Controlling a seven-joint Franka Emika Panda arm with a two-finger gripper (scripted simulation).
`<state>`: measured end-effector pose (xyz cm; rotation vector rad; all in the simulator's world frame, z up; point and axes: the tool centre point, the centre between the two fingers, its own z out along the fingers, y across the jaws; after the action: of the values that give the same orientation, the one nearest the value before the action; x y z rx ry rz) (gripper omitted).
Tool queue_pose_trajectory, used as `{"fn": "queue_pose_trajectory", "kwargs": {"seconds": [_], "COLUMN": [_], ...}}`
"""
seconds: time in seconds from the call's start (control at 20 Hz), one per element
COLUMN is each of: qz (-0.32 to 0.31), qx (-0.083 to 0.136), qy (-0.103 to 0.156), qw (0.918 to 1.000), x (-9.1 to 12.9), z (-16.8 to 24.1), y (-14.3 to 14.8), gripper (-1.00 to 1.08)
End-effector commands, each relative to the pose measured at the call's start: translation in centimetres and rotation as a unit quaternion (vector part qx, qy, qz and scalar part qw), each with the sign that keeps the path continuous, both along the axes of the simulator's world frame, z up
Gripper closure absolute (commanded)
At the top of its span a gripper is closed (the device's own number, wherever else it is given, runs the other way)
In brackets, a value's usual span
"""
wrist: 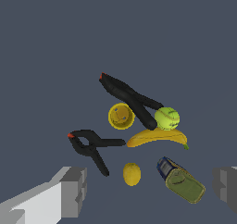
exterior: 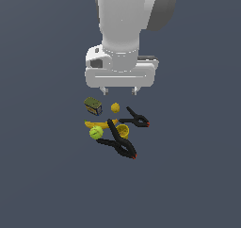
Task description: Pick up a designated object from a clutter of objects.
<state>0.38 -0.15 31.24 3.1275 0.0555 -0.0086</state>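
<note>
Green ball (exterior: 96, 133), round, no long axis, touching banana (exterior: 94, 124), beside black clamp (exterior: 117, 143)

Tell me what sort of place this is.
Most likely a simulated test scene, not a real room: a plain, featureless dark grey floor, flatly rendered objects such as the green ball and banana, and one robot arm's open pincer above them.

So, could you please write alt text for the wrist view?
An open pincer hangs above clutter: a green ball touching a banana and a black clamp, beside a yellow cup, small fruit, olive tin and second clamp.
</note>
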Motion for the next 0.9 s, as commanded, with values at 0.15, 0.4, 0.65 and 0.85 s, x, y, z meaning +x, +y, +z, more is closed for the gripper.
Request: {"fn": "queue_pose_trajectory", "kwargs": {"seconds": [0.15,0.4,0.65,0.85], "qz": [0.006,0.027,0.028,0.036], "qx": [0.001,0.004,0.004,0.003], "qy": [-0.001,-0.004,-0.004,-0.004], "qw": [1.0000,0.9996,0.9996,0.9993], "x": [0.1,0.2,0.2,0.3], "z": [0.3,1.4,1.4,1.2], "y": [0.5,2.2,2.1,2.0], "gripper": [-0.92,-0.92,-0.92,-0.92]}}
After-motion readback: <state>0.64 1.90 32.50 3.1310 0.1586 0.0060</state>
